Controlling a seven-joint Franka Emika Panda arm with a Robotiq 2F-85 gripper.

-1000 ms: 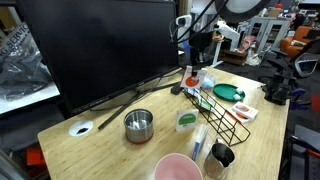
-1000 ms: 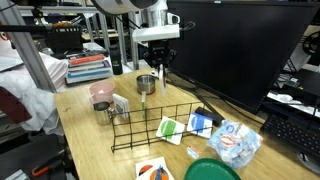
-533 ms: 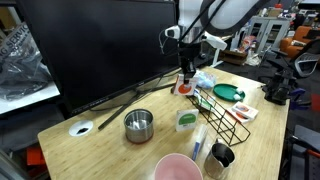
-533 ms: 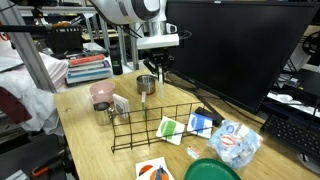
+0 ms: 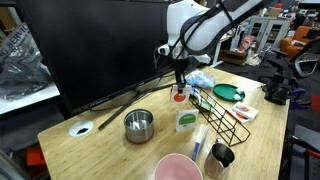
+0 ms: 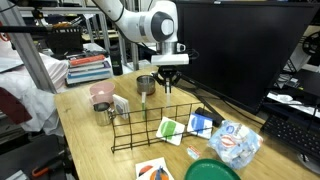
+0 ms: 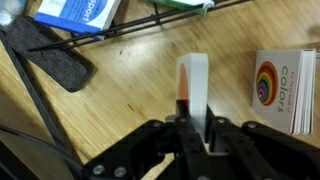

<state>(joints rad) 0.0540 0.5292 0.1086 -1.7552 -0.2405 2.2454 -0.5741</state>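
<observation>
My gripper [image 5: 180, 86] [image 6: 168, 84] hangs low over the wooden table, in front of the monitor's stand. It is shut on a small, thin white-and-orange object [image 7: 193, 84], seen edge-on between the fingers [image 7: 181, 128] in the wrist view. In an exterior view the object [image 5: 180, 96] shows as a red-orange spot just under the gripper, close to the tabletop. A "colors" book [image 7: 283, 90] lies to the right of it, and a blue card [image 7: 78, 12] lies farther off. The held object looks like a small white board book with a red-orange circle on its face.
A black wire rack [image 5: 225, 115] [image 6: 160, 125] stands beside the gripper. A metal bowl [image 5: 138, 124] [image 6: 146, 84], a pink cup [image 5: 178, 168] [image 6: 101, 94], a green plate [image 5: 226, 93] and a green-white box [image 5: 186, 121] are on the table. The large monitor [image 5: 100, 45] stands behind.
The arm has swung away from the rack toward the monitor's stand and come down, carrying the white-and-orange object. The jaws have stayed shut.
</observation>
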